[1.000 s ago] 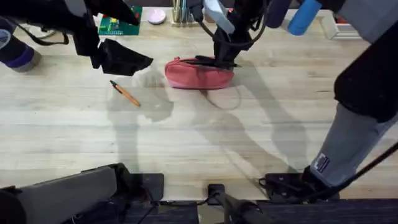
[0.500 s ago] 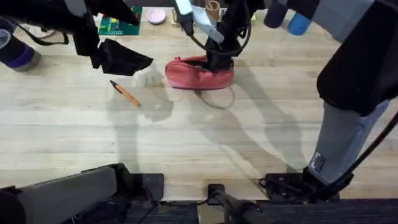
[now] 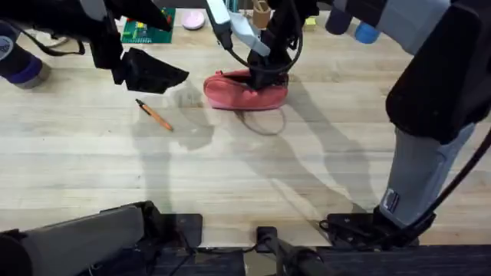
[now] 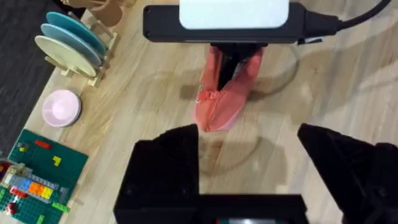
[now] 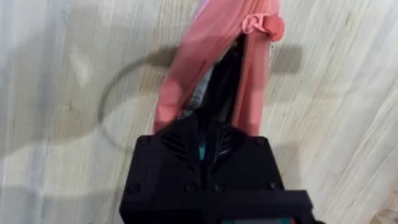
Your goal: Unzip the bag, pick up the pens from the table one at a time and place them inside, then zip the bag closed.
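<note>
Wide pale wooden plank tabletop (image 3: 230,169), bare mid-span. Long salmon-pink fabric pouch (image 3: 230,92) lies near far edge, mouth gaping. Right tool (image 3: 265,77) pushed down into opening; grip hidden, cannot tell. Judgement: release deep, withdraw straight up. Left tool (image 3: 157,77) hovers spread wide, empty. Slim orange pen (image 3: 155,115) lies nearby, apart from pouch.
</note>
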